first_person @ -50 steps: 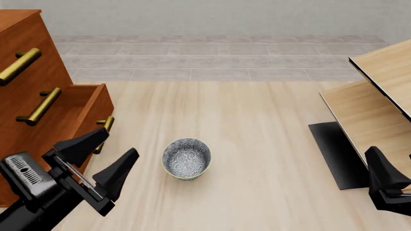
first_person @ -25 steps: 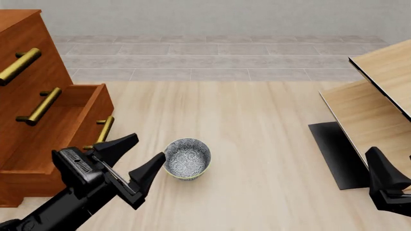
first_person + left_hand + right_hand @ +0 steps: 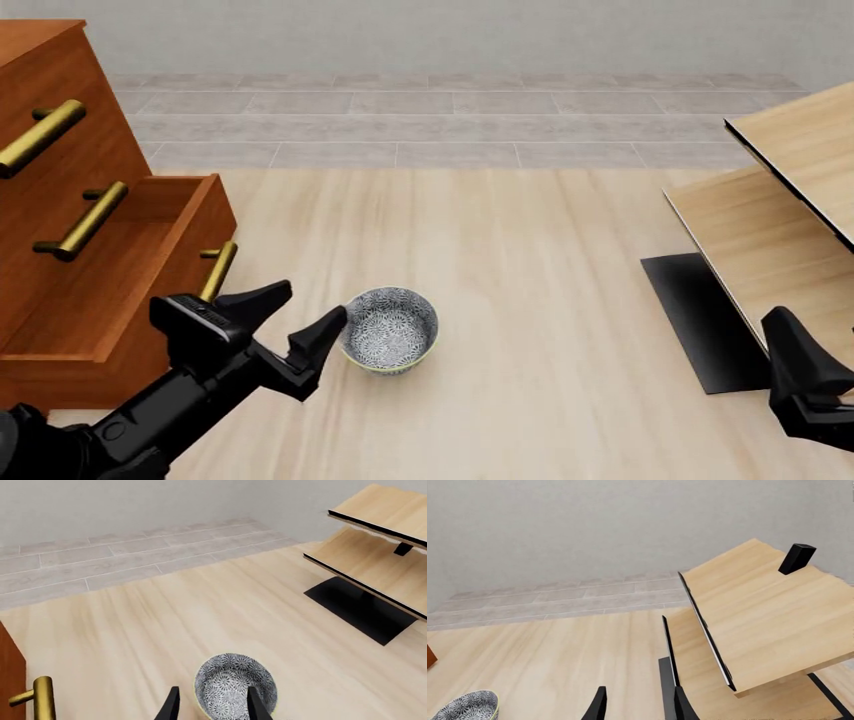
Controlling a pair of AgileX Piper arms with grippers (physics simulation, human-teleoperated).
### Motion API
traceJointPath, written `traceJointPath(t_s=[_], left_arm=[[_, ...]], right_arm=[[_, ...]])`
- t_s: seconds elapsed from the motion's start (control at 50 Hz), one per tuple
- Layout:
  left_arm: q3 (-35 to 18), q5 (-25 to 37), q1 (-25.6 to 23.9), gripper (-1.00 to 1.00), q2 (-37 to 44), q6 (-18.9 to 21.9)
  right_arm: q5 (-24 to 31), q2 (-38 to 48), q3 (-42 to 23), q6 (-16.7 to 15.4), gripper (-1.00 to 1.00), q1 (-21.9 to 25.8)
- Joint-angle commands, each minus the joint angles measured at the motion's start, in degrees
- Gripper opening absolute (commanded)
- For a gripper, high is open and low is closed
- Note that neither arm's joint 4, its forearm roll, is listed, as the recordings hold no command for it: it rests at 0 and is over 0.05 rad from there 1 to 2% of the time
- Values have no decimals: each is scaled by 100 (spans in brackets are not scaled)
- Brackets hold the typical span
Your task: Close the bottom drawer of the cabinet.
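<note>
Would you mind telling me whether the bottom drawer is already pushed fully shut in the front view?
No, the bottom drawer juts out of the cabinet, its plain wood interior showing.

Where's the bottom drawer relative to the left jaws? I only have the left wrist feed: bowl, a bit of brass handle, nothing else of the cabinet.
Observer: In the front view the bottom drawer is pulled out of the cabinet, left of the left gripper, whose jaws are open with nothing between them.
Operator: Is the bowl in the way?
Observer: The patterned bowl sits on the floor right of the jaws, on the side away from the drawer; one fingertip appears close to its rim.
Operator: Right arm?
Observer: The right gripper is low at the front view's right edge, facing the light-wood shelf unit, jaws open and empty.
</note>
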Motion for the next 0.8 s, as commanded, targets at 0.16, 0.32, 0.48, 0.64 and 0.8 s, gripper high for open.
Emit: traceJointPath(t_s=[0.16, 0.32, 0.48, 0.64, 0.8], left_arm=[[331, -13, 655, 100, -17, -349], [411, -13, 881, 100, -27, -393], [323, -13, 1191, 100, 151, -389], [204, -13, 1409, 100, 340, -421], [119, -13, 1638, 100, 470, -372]], right_arm=[[-11, 5, 0, 42, 100, -12], [-14, -3, 2, 48, 100, -16], [-70, 47, 0, 70, 100, -24], [-62, 37, 0, 88, 100, -37], [-72, 43, 4, 97, 100, -36]])
